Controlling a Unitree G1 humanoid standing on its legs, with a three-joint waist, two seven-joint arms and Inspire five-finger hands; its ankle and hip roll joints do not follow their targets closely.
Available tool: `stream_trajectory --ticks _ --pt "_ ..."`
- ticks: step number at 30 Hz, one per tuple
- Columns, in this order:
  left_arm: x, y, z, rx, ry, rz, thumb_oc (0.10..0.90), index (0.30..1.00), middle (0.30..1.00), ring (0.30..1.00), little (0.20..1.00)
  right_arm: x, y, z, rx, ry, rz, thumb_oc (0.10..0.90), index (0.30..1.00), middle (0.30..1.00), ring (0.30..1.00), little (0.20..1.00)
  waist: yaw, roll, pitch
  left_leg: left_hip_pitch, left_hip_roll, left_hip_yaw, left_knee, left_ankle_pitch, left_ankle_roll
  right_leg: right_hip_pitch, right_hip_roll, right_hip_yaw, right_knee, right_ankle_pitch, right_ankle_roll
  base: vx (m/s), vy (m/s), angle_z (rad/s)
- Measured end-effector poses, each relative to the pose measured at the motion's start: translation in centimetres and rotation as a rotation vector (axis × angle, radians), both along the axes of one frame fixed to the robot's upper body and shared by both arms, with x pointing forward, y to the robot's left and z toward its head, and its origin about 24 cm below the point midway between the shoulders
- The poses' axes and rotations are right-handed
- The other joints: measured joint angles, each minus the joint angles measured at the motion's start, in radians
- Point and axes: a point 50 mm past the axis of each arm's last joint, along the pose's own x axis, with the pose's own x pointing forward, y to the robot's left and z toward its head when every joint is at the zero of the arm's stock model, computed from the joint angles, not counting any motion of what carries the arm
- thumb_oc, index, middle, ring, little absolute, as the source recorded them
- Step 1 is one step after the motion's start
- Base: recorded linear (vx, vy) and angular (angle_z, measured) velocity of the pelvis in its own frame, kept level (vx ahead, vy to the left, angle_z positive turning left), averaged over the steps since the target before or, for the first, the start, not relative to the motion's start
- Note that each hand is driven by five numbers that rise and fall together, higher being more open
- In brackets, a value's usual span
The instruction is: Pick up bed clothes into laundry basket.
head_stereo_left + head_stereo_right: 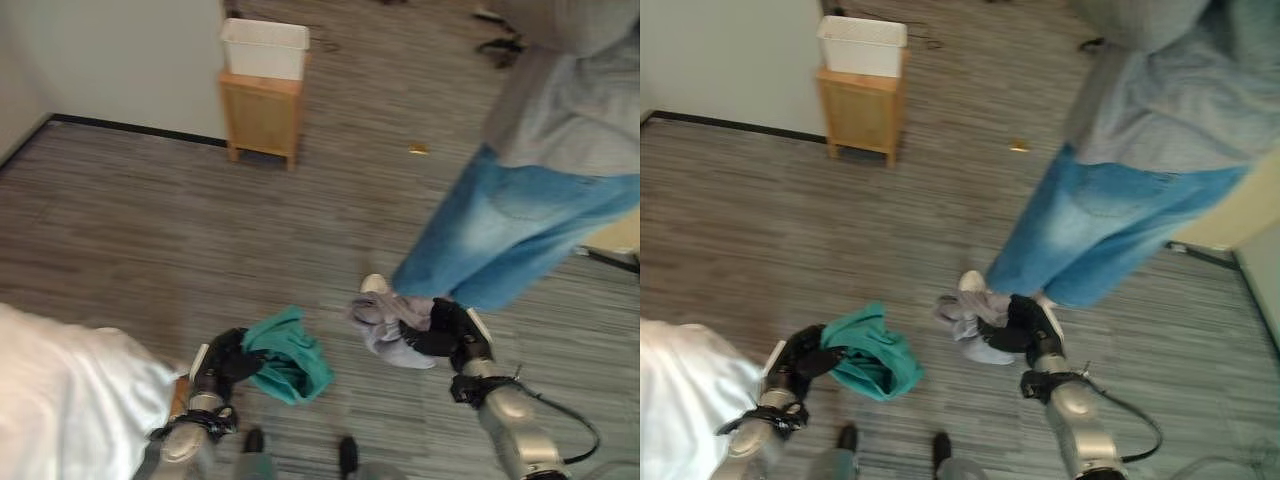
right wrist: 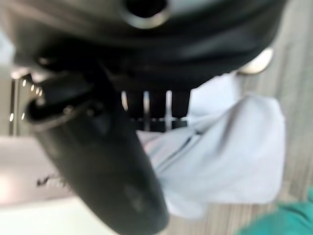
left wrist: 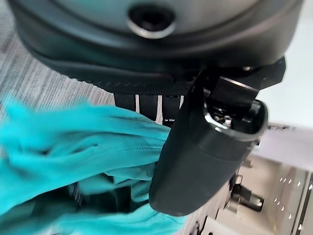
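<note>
Grey striped carpet (image 1: 150, 230) covers the whole floor, running back to a pale wall (image 1: 120, 60) with a dark skirting strip along its foot; against that wall stands a small wooden side table (image 1: 263, 115), and on it sits a white laundry basket (image 1: 265, 47). White bedding (image 1: 70, 400) fills the near left corner. Left hand (image 1: 225, 362) is low by the bedding, its fingers and thumb curled round a teal garment (image 1: 290, 355) that hangs bunched above the carpet; right hand (image 1: 445, 332) is closed on a pale grey garment (image 1: 385, 325), crumpled in its grasp; the two cloths are apart, both well away from the basket. Just beyond the right hand a person in blue jeans (image 1: 500, 235) and a grey top stands on the carpet, one light shoe (image 1: 374, 285) beside the grey cloth.
</note>
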Motion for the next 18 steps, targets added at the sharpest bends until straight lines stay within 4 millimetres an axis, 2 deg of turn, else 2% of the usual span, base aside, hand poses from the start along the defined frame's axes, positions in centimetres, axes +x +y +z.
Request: stream_trajectory --ticks 2,3,6,7,9,10,13,14,17,18 --pt "0.8 0.3 0.6 0.034 -0.024 -0.010 0.400 0.300 0.300 0.300 0.300 -0.3 0.6 -0.8 0.031 0.026 -0.014 0.400 0.300 0.300 0.300 0.300 -0.017 0.002 -0.008 0.011 -0.005 0.014 -0.034 0.015 0.005 -0.001 -0.004 0.018 -0.013 0.016 0.002 0.03 0.033 -0.15" --pt "1.9 0.3 1.4 0.060 -0.058 -0.024 0.400 0.300 0.300 0.300 0.300 -0.9 1.3 -1.5 0.092 0.049 -0.038 0.400 0.300 0.300 0.300 0.300 -0.027 0.016 -0.012 0.028 -0.007 0.016 -0.086 0.042 0.005 0.005 -0.006 0.015 -0.039 0.030 0.010 0.09 0.045 -0.03" --pt "2.6 -0.6 1.9 0.026 -0.100 -0.015 0.400 0.300 0.300 0.300 0.300 -2.0 2.1 -2.5 0.149 0.109 -0.024 0.400 0.300 0.300 0.300 0.300 -0.044 0.076 -0.034 0.047 -0.006 0.022 -0.114 0.055 0.004 0.020 -0.004 0.017 -0.071 0.050 0.011 0.01 0.028 -0.04" --pt "1.2 -1.7 0.5 -0.024 -0.049 -0.002 0.400 0.300 0.300 0.300 0.300 -0.4 0.9 -0.5 0.081 0.039 0.011 0.400 0.300 0.300 0.300 0.300 -0.041 0.105 -0.051 0.041 0.024 0.025 -0.114 0.065 -0.009 0.012 0.027 0.017 -0.071 0.052 0.008 -0.03 0.019 -0.06" --pt "1.6 -2.0 0.4 0.062 -0.039 -0.066 0.400 0.300 0.300 0.300 0.300 -0.9 0.5 -1.4 0.094 0.038 -0.039 0.400 0.300 0.300 0.300 0.300 -0.034 0.106 -0.051 0.041 0.023 0.009 -0.114 0.065 -0.010 0.016 0.025 0.000 -0.071 0.052 0.008 0.00 0.019 0.15" --pt "1.8 -2.0 0.1 0.109 -0.022 -0.109 0.400 0.300 0.300 0.300 0.300 -1.4 0.1 -2.5 0.095 0.080 -0.083 0.400 0.300 0.300 0.300 0.300 -0.026 0.107 -0.051 0.041 0.021 0.001 -0.114 0.063 -0.008 0.018 0.024 -0.008 -0.071 0.049 0.006 0.02 0.012 0.16" --pt "1.7 -2.3 -0.3 0.108 -0.005 -0.120 0.400 0.300 0.300 0.300 0.300 -2.3 -0.6 -3.8 0.091 0.145 -0.143 0.400 0.300 0.300 0.300 0.300 -0.010 0.112 -0.049 0.039 0.017 0.000 -0.114 0.060 -0.003 0.019 0.020 -0.008 -0.071 0.050 0.006 0.00 0.001 0.02" --pt "1.5 -2.4 -0.7 0.052 0.010 -0.091 0.400 0.300 0.300 0.300 0.300 -2.7 -0.8 -4.4 0.098 0.177 -0.175 0.400 0.300 0.300 0.300 0.300 0.001 0.116 -0.047 0.040 0.015 0.000 -0.114 0.061 -0.005 0.021 0.018 -0.009 -0.071 0.052 0.003 0.01 0.004 0.03" --pt "1.7 -2.4 -0.7 -0.008 0.013 -0.065 0.400 0.300 0.300 0.300 0.300 -2.2 -0.9 -3.9 0.103 0.156 -0.183 0.400 0.300 0.300 0.300 0.300 0.010 0.120 -0.045 0.044 0.014 -0.003 -0.114 0.062 -0.004 0.027 0.016 -0.011 -0.071 0.053 0.002 0.00 0.003 0.02" --pt "2.1 -2.2 -0.3 -0.009 -0.001 -0.060 0.400 0.300 0.300 0.300 0.300 -1.6 -1.2 -3.2 0.099 0.120 -0.194 0.400 0.300 0.300 0.300 0.300 0.012 0.122 -0.044 0.049 0.014 -0.005 -0.114 0.062 -0.004 0.034 0.016 -0.013 -0.071 0.053 0.002 0.01 0.000 0.04"
